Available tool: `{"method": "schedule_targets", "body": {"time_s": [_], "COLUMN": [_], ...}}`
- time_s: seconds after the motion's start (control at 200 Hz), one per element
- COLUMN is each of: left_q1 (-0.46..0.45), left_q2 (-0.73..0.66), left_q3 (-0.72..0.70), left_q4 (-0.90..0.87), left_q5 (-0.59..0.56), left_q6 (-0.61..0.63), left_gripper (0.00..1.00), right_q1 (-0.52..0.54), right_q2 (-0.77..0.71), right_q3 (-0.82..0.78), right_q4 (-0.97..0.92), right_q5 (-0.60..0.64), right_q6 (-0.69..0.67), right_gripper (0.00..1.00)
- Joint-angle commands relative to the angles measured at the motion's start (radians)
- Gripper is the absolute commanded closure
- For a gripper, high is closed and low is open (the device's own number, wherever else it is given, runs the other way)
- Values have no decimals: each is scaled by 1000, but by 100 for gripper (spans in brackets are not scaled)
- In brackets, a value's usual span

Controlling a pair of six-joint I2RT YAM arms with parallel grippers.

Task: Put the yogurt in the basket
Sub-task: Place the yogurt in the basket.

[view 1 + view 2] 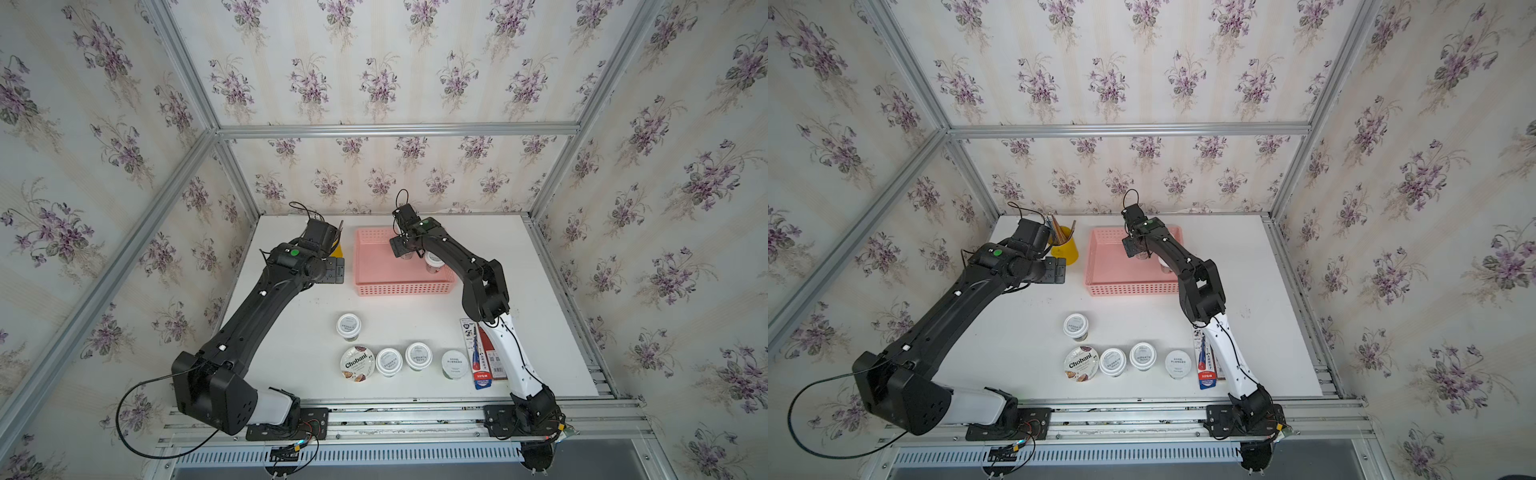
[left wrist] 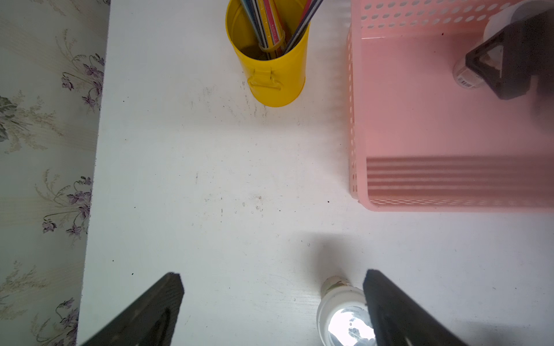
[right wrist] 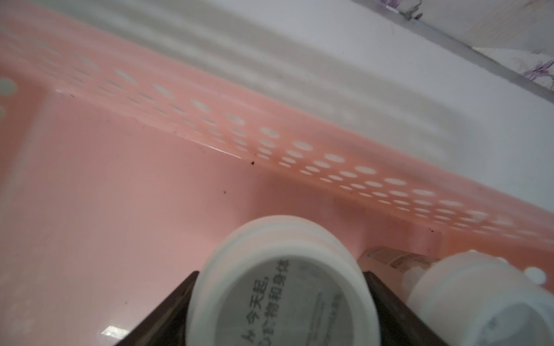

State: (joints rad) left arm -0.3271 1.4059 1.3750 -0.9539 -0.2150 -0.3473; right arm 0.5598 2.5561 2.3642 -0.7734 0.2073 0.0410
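Black arms, white lower links, green status lights.

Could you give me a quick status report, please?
Left hand open, empty. Right hand around white-lidded cup in basket, beside second cup. Outside it, five cups. Nothing blocking.

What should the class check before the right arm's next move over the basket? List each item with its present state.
1. Placement: ok; the white-lidded cup sits between the fingers of the right gripper, above the basket floor.
2. Cup resting on the floor: cannot tell.
3. Grip released: cannot tell; the lid hides the contact.
4. Neighbouring cup: ok; upright in the basket, close beside one finger.
5. Left gripper: ok; open, empty, outside the basket.
6. Task finished: not ok; five cups, including the Chobani cup, stand on the table.
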Motion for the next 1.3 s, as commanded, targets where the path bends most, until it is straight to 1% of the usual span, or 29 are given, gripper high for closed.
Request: {"method": "schedule_targets", "body": {"time_s": [0.0,0.15,0.33,0.355,0.514,0.684,1.119,1.294], "left_q1": [1,0,2,2,2,3,4,4], "left_q2": [2,1,2,28,31,28,23,25], "left_q3": [3,3,4,5,7,7,7,9], "left_q4": [7,5,8,7,7,6,9,9], "left_q5": [-14,-13,-14,-12,-12,-13,-15,-16], "left_q6": [0,1,1,0,1,1,1,3], "left_gripper": [1,1,1,1,1,1,1,1], "right_q1": [-2,-2,1,2,6,9,3,2], "right_q2": [2,-5,-23,-60,-82,-83,-61,-68], "right_q3": [3,3,4,4,1,2,-4,-26], "right_q4": [11,6,6,6,9,19,7,13], "right_q5": [20,19,-23,-27,-47,-48,-14,-19], "right_q6": [-9,-9,-5,-4,0,1,0,2], "right_gripper": [16,15,12,11,10,14,14,19]}}
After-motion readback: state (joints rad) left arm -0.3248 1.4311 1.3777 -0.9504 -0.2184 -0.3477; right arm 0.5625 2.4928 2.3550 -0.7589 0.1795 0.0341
